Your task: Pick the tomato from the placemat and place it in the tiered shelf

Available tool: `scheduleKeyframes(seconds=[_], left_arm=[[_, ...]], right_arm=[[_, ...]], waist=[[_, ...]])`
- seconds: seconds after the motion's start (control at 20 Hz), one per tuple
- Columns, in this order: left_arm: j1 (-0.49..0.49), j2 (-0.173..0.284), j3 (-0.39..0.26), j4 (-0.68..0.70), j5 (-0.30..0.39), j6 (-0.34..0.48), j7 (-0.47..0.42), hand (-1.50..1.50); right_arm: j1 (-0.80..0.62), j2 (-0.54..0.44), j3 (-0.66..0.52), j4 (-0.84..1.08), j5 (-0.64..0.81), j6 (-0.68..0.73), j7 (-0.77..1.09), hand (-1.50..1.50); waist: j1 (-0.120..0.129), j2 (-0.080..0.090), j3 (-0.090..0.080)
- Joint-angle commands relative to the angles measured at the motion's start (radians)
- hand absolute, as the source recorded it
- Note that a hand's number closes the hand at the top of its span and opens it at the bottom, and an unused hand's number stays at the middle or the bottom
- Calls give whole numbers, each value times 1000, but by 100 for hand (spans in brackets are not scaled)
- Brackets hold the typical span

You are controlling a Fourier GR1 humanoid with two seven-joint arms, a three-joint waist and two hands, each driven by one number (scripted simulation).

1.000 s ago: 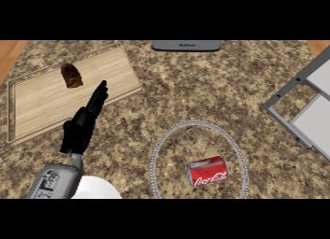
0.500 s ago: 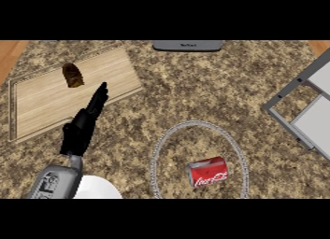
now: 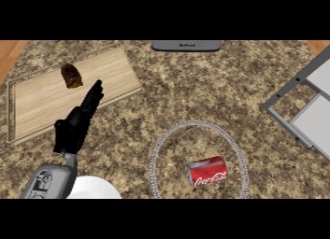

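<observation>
Head view
Left hand (image 3: 76,122): fingers held straight and open, nothing gripped; raised over the wooden board (image 3: 39,105), left.
Right hand: not seen.
Task's thing: no tomato is seen; a red can (image 3: 207,171) lies on its side inside the ringed placemat (image 3: 160,144), near centre.
Can's axis: long axis runs left-right, slightly tilted; the top's direction cannot be told.
Tiered shelf (image 3: 291,95): far right.
Other: brown item (image 3: 71,74) on the board.
Step advice: the can should be approached from above and the fingers closed across its short width.

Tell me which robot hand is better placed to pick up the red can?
Probably the left robot hand: the only one in view, fingers straight, left of the red can on the round placemat. The right one does not show.
</observation>
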Motion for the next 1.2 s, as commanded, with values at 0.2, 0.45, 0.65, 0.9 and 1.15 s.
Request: scheduleKeyframes(seconds=[0.2, 0.45, 0.65, 0.9, 1.15], left_arm=[[10, -45, -36, 9, -44, 28, -9, 0], [22, -34, -11, -29, -26, 7, 5, 0], [51, -39, -28, -64, -52, 14, 0, 0], [3, -27, 20, -19, -32, 4, 6, 0], [63, -18, 13, -36, -35, -19, -17, 0]], right_arm=[[-63, -50, 39, 169, 223, -190, 17, -150], [-121, -46, 18, 342, 234, -161, -46, -150], [-189, -65, -14, 399, 168, -52, -7, -150], [-178, -65, -45, 436, 106, 67, -26, -150], [-261, -120, -54, 525, 79, 188, -1, -150]], waist=[[5, 5, 0], [-2, 0, 0], [-2, -1, 0], [-10, -1, 0], [2, 0, 0]])
